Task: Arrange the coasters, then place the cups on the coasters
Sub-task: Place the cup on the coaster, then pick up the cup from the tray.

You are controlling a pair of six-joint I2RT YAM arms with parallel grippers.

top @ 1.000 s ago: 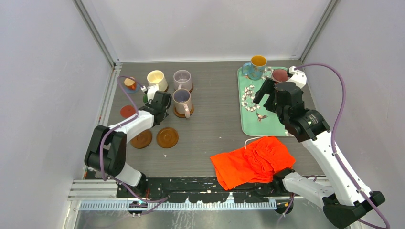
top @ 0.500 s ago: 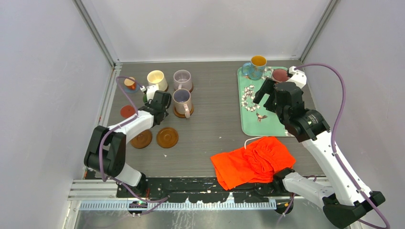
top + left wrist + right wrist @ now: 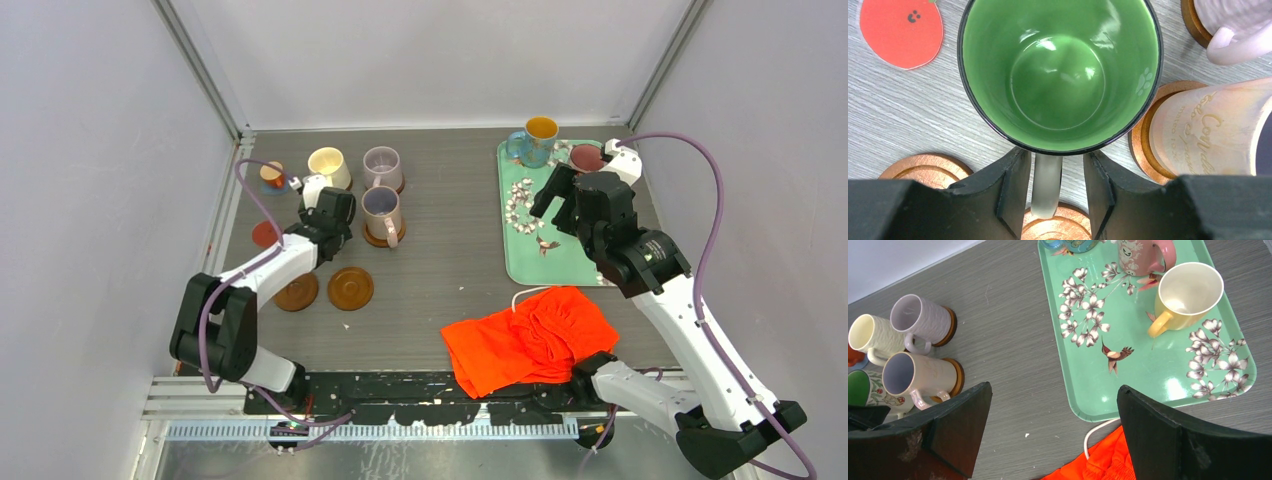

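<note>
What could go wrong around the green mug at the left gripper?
1. The green mug's handle sits between the left gripper's partly open fingers; a sideways pull-out could drag or tip it.
2. The pale lettered mug on its coaster stands close beside; a swing might knock it.
3. No coaster shows under the green mug: placement unconfirmed.

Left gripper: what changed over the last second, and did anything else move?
The left gripper opened, letting go of the handle of the green mug. The right gripper, open over the tray, did not move.
</note>
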